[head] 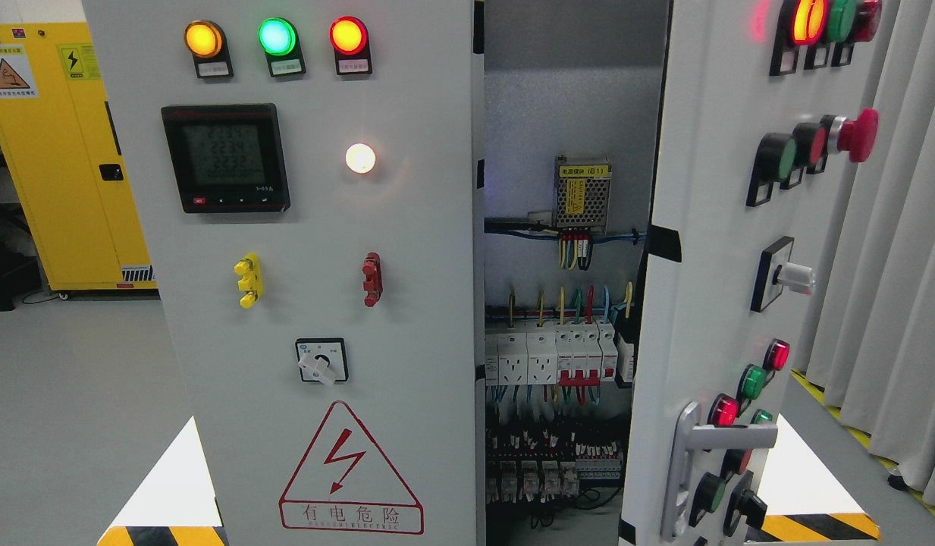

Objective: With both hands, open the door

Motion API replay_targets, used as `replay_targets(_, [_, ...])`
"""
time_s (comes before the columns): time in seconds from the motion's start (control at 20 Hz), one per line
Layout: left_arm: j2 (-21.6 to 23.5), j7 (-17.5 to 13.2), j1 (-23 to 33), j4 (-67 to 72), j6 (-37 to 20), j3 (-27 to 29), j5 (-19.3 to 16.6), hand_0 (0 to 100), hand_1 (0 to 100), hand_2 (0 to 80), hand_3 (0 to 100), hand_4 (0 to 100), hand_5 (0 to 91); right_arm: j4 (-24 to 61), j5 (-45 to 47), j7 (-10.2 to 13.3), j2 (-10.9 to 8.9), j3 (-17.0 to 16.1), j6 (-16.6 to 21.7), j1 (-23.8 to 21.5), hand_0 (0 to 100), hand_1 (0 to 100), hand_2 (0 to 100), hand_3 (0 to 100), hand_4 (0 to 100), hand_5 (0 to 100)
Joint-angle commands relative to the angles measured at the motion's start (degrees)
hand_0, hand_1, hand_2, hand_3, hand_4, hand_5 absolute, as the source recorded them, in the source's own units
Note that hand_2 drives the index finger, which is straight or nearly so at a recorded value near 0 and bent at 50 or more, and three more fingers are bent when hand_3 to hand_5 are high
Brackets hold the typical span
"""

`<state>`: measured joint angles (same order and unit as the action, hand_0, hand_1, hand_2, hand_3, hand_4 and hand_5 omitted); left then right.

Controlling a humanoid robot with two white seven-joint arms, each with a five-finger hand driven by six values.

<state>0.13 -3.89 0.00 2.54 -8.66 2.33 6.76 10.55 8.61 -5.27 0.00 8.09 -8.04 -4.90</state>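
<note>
On a grey floor (65, 379) we face a grey electrical cabinet (300, 227); its right door (710, 250) stands swung open, perhaps halfway, exposing breakers (558, 353) inside. We see neither robot hand.

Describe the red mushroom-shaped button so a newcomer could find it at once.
Start at the grey cabinet's right door, which stands swung open and is seen nearly edge-on. In its second row of controls from the top sit three buttons; the red mushroom button is the rightmost. Unlike the green button and the smaller red one beside it, it juts far out on a metal collar.
</note>
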Motion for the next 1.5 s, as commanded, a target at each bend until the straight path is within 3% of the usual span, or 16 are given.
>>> replay_targets(0.0, [1.6, 0.0, 1.5, -0.1, 0.0, 0.0, 0.0, 0, 0, 0.0, 0, 0, 0.0, 0.0, 0.0, 0.0, -1.41, 0.0, 0.0, 0.0, 22, 1, 0, 0, 0, 0])
replay_targets(0.25, [1.9, 0.0, 1.6, -2.7, -0.4, 0.1, 0.0, 0, 0, 0.0, 0, 0, 0.0, 0.0, 0.0, 0.0, -1.32, 0.0, 0.0, 0.1, 22, 1, 0, 0, 0, 0])
replay_targets(0.4, [2.7, -0.6, 6.6, -21.7, -0.2, 0.3, 0.2, 0, 0, 0.0, 0, 0, 0.0, 0.0, 0.0, 0.0, -1.32, 0.0, 0.0, 0.0, 22, 1, 0, 0, 0, 0])
replay_targets(0.55, [2.7, -3.5, 12.9, -40.7, -0.2, 0.5, 0.2, 0, 0, 0.0, 0, 0, 0.0, 0.0, 0.0, 0.0, -1.32, 0.0, 0.0, 0.0, 22, 1, 0, 0, 0, 0])
replay_targets(0.8, [2.0, -4.2, 14.1, -49.5, -4.5, -0.2, 0.3, 0, 0, 0.0, 0, 0, 0.0, 0.0, 0.0, 0.0, -1.41, 0.0, 0.0, 0.0, 22, 1, 0, 0, 0, 0])
replay_targets(0.9, [1.8, -6.5, 14.7, -51.3, -5.3, -0.4, 0.2, 0, 0, 0.0, 0, 0, 0.0, 0.0, 0.0, 0.0, -1.41, 0.0, 0.0, 0.0, 22, 1, 0, 0, 0, 0])
replay_targets(0.95, [1.8, -10.2, 14.9, -52.2, -5.8, -0.4, 0.2, 0, 0, 0.0, 0, 0, 0.0, 0.0, 0.0, 0.0, -1.41, 0.0, 0.0, 0.0, 22, 1, 0, 0, 0, 0])
replay_targets(1.0, [1.9, -16.1, 15.1, -53.2, -6.5, -0.4, 0.2, 0, 0, 0.0, 0, 0, 0.0, 0.0, 0.0, 0.0, -1.41, 0.0, 0.0, 0.0, 22, 1, 0, 0, 0, 0])
replay_targets(1.1, [2.0, -32.2, 15.1, -55.5, -8.2, 0.3, 0.7, 0, 0, 0.0, 0, 0, 0.0, 0.0, 0.0, 0.0, -1.41, 0.0, 0.0, 0.0, 22, 1, 0, 0, 0, 0])
replay_targets(1.2, [2.2, -44.0, 15.1, -59.2, -8.3, 0.6, 3.2, 0, 0, 0.0, 0, 0, 0.0, 0.0, 0.0, 0.0, -1.32, 0.0, 0.0, 0.0, 22, 1, 0, 0, 0, 0])
replay_targets(1.25, [2.7, -47.0, 15.0, -61.5, -8.3, 0.5, 4.7, 0, 0, 0.0, 0, 0, 0.0, 0.0, 0.0, 0.0, -1.32, 0.0, 0.0, 0.0, 22, 1, 0, 0, 0, 0])
replay_targets(1.3, [3.3, -48.1, 15.0, -64.1, -8.2, 0.5, 5.9, 0, 0, 0.0, 0, 0, 0.0, 0.0, 0.0, 0.0, -1.32, 0.0, 0.0, 0.0, 22, 1, 0, 0, 0, 0])
replay_targets(1.45, [5.5, -48.8, 14.8, -72.0, -7.9, 0.2, 7.1, 0, 0, 0.0, 0, 0, 0.0, 0.0, 0.0, 0.0, -1.41, 0.0, 0.0, 0.0, 22, 1, 0, 0, 0, 0])
